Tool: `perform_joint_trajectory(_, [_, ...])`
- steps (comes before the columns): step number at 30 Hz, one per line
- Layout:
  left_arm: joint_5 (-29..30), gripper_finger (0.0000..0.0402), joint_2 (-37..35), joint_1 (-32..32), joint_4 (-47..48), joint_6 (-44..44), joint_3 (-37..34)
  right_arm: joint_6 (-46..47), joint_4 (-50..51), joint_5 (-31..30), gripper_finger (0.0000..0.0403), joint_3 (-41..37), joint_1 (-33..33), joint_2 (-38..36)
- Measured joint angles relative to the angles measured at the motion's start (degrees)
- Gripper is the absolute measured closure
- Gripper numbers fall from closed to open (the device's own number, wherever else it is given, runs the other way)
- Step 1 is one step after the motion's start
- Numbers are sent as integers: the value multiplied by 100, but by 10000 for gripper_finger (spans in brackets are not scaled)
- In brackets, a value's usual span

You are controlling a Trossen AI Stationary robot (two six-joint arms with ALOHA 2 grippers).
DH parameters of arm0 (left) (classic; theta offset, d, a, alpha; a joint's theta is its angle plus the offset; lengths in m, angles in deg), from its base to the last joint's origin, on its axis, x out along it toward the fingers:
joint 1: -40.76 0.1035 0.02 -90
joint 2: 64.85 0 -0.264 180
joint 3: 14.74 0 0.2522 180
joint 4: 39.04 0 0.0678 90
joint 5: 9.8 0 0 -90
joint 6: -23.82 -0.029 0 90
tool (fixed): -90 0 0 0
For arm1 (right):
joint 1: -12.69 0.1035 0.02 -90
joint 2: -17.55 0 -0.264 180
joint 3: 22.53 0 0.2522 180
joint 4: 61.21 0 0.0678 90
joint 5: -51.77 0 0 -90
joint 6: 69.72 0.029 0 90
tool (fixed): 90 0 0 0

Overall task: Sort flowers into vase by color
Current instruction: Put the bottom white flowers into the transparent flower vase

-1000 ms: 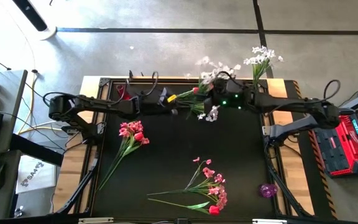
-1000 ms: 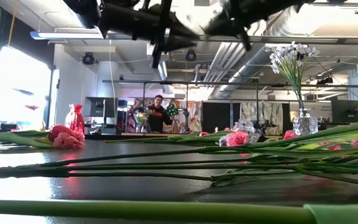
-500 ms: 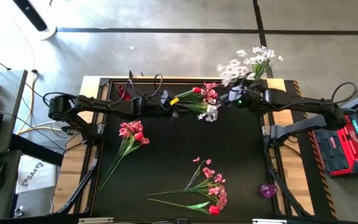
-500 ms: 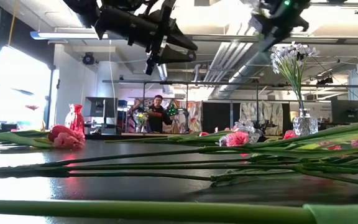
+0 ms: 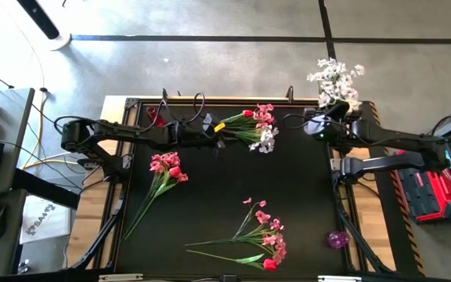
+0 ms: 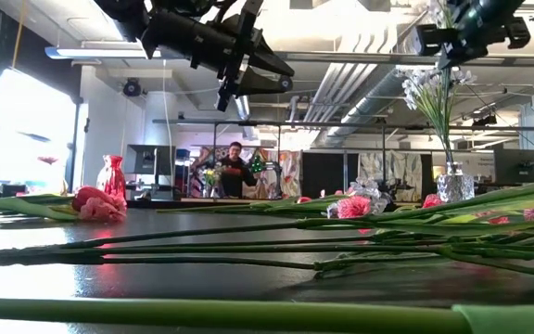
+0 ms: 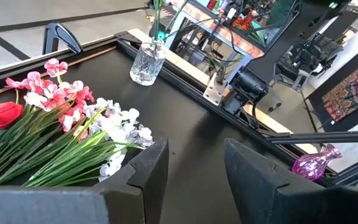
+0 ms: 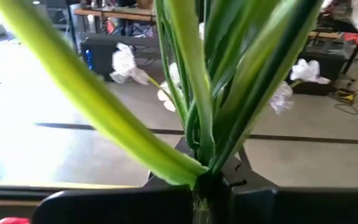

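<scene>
**White spray over the clear vase, ready to lower**

White spray (image 5: pixel 333 77) sits clamped by its stalks in my right gripper (image 5: pixel 325 125), at the far right corner of the table. In the right wrist view the green stalks (image 8: pixel 207 93) rise straight out of my closed fingers, blossoms spread above. The clear vase (image 6: pixel 453 182) stands directly below, already holding white flowers, so this spray belongs there.

To do this step well I judge three things matter. First, the stalk ends should hang plumb over the vase mouth before I go down; from the low view the spray looks close to upright, but I cannot see the stalk tips against the rim. Second, the descent should be slow, since the stems already in the vase crowd the narrow neck and a snag could tip the glass. Third, I should let go only once the stalks are well inside, otherwise the top-heavy blossoms will pull the spray out.

My left gripper (image 7: pixel 194 168) hangs with fingers apart and empty, raised above the mixed bunch (image 5: pixel 255 129) of pink, white and one red tulip lying near the far edge. More pink sprays (image 5: pixel 167 166) lie left of centre, another pile (image 5: pixel 265 239) near the front, and a small purple vase (image 5: pixel 337 239) waits at the front right
</scene>
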Motion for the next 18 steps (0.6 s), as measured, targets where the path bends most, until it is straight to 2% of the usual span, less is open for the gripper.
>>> perform_joint_trajectory(8, [-2, 257, 0, 0, 4, -14, 0, 406, 27, -100, 403, -400, -212, -25])
perform_joint_trajectory(18, [-3, 257, 0, 0, 61, -43, 0, 649, 228, 32, 403, -452, -877, -20])
